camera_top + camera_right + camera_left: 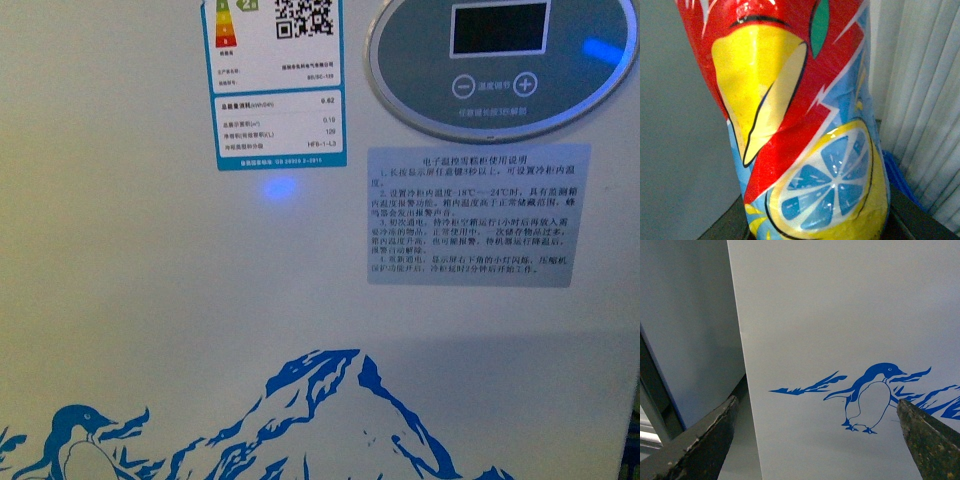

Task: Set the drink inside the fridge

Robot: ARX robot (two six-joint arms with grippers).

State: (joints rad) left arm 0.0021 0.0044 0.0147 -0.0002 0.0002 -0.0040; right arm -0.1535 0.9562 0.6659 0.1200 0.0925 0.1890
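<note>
The fridge [120,300] fills the front view: its white front wall with blue penguin-and-mountain picture, an energy label and an oval control panel. It also shows in the left wrist view [840,315], close ahead. My left gripper [825,440] is open and empty, its two dark fingertips [705,440] spread wide before the penguin picture. My right gripper is shut on the drink [805,100], whose red, yellow and blue wrapper with a lemon-slice picture fills the right wrist view; its top is hidden and the jaws show only in part. Neither arm shows in the front view.
A grey wall or panel [685,330] stands beside the fridge's corner in the left wrist view. In the right wrist view a pale ribbed surface [925,100] and something blue [900,175] lie behind the drink.
</note>
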